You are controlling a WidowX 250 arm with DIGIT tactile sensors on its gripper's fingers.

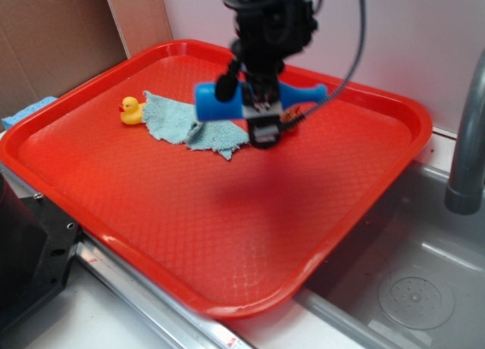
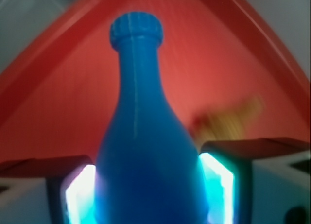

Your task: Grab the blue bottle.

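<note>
Bright-blue plastic toy bottle (image 2: 146,151) fills the wrist view, clamped sideways between the black gripper's (image 1: 261,107) pads, seemingly raised above the red plastic tray (image 1: 227,235). Grasp looks essentially complete.

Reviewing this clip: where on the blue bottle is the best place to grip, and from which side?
Grip the blue bottle across its wide cylindrical body, coming from above while it lies horizontal. The gripper holds it there now; the neck tapers narrow, offering less surface.
</note>
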